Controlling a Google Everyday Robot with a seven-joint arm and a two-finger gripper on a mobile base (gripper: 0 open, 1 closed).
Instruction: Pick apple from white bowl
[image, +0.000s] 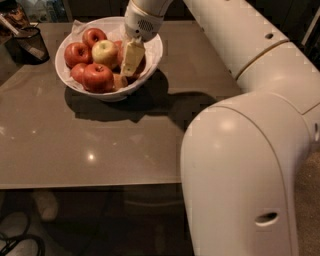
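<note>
The white bowl stands on the brown table at the back left, lined with crinkled white paper. It holds several apples: red ones at the front, left and back, and a yellow-green one in the middle. My gripper reaches down from the white arm into the right half of the bowl, right beside the yellow-green apple and above a partly hidden red apple.
A small black mesh cup stands at the table's back left corner, left of the bowl. The table's front edge runs across the lower part of the view. My bulky white arm fills the right side. Cables lie on the floor at the bottom left.
</note>
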